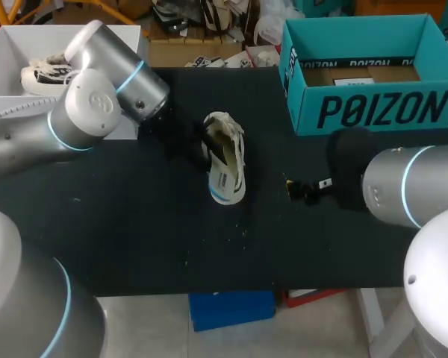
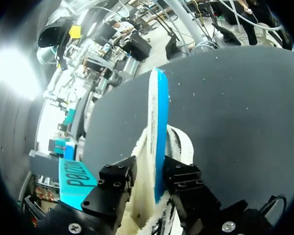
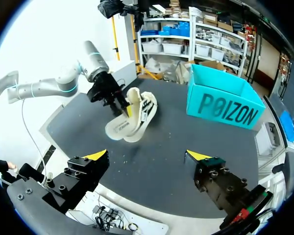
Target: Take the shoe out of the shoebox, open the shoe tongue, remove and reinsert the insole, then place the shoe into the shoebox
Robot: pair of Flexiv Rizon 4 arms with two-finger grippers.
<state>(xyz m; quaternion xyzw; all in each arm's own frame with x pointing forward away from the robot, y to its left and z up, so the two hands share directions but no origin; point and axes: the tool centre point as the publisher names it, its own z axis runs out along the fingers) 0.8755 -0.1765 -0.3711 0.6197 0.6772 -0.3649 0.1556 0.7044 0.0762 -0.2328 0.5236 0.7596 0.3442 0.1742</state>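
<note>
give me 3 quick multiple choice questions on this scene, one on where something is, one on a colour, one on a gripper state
1. Where is the shoe?
A. in the shoebox
B. on the table
C. in the right gripper

2. What colour is the shoebox?
A. teal
B. red
C. white

3. How is the right gripper?
A. shut on the shoe
B. shut on nothing
C. open

Answers:
1. B: the shoe lies on the black table, apart from the shoebox.
2. A: its walls are teal.
3. C: its yellow-tipped fingers stand wide apart with nothing between them.
</note>
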